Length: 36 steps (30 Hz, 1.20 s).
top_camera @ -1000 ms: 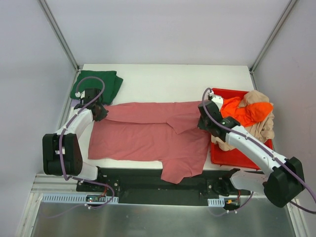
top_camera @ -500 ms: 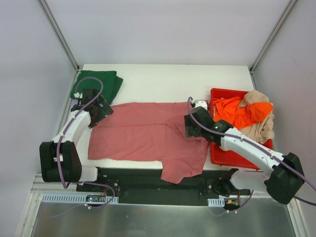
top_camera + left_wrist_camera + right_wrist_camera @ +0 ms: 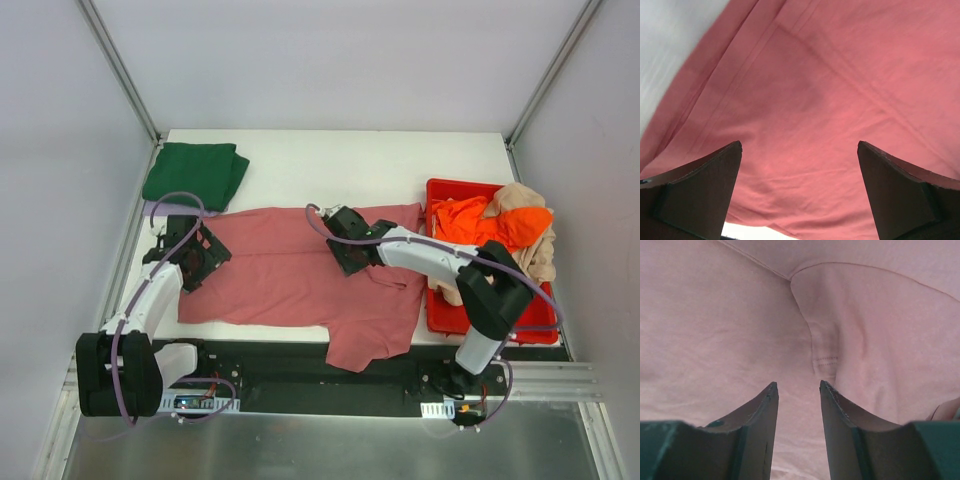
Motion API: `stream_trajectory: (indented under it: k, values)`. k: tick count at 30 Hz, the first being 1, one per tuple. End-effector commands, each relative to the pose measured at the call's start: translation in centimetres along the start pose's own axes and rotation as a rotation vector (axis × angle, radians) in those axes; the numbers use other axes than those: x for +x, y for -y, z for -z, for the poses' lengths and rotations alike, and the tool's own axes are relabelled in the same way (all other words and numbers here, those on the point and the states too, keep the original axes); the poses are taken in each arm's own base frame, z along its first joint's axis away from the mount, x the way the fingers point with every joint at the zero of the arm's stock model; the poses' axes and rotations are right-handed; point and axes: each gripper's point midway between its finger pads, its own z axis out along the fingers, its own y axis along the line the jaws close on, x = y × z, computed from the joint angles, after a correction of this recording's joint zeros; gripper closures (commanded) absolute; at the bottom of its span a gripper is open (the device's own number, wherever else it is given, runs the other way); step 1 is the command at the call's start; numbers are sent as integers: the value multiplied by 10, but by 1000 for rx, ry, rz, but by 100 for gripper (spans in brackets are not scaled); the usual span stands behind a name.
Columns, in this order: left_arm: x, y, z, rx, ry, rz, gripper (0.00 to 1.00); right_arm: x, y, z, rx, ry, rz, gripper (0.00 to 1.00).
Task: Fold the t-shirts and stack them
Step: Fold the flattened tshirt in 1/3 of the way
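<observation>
Rose tee [image 3: 280, 285] lies flat, fold barely begun I'd say. Left gripper [image 3: 196, 258] wide open, right gripper [image 3: 345, 243] half-open, both empty. Next: pinch an edge.

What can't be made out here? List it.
- Top view: the bin's floor and any lower shirts, covered by the orange shirt and beige shirt.
- Top view: the rose shirt beneath the right end effector, hidden by it.
- Both wrist views: the rose shirt's outline, cut off by the frame edges.
</observation>
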Motion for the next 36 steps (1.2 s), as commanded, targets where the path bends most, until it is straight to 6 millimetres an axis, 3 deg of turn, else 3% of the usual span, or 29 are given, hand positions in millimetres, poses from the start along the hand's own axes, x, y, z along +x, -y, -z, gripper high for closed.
stream_trajectory:
  k: [1,3,5,13,21,26,31,36]
  values:
    - [15,-12,2,-15,-6,46,1,-3,6,-3,44,-48,63,59]
    - [19,-17,1,-26,-13,42,1,1,11,-9,75,-77,78,60]
    - [20,-17,-1,-30,-17,43,1,2,15,-12,101,-84,84,69]
    - [19,-26,-8,-87,-19,31,1,5,14,-25,80,-120,100,69]
    - [19,-30,-11,-115,-22,23,1,14,26,-29,107,-157,88,74]
    - [20,-35,-15,-144,-24,16,1,14,27,-30,108,-154,85,88]
    - [18,-36,-15,-151,-18,10,1,12,25,-31,103,-152,82,93]
    - [17,-36,-14,-150,-13,7,1,15,15,-30,37,-161,84,80]
